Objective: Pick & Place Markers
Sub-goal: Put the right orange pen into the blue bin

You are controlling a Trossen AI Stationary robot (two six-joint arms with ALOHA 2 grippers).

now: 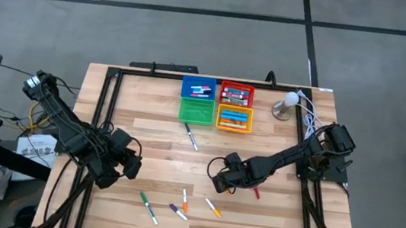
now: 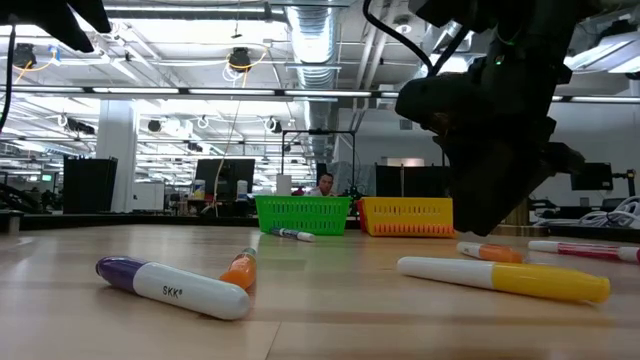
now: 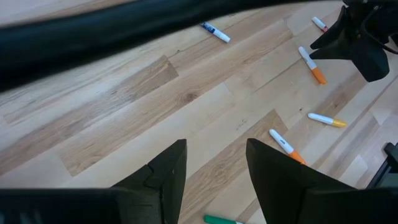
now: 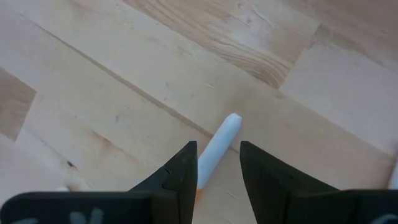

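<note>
Several markers lie flat on the wooden table: a blue-capped one, a green one, a purple one, an orange one, a yellow one and a red one. My right gripper is open and points down, just above the table. Its fingers stand on either side of a white marker with an orange cap, which lies flat below them. My left gripper waits open above the table's left part, holding nothing.
Four square bins stand at the table's far middle: blue, red, green and yellow; three hold markers. A white ball on a round base with cables sits at the far right. Black frame rails run along the table's edges.
</note>
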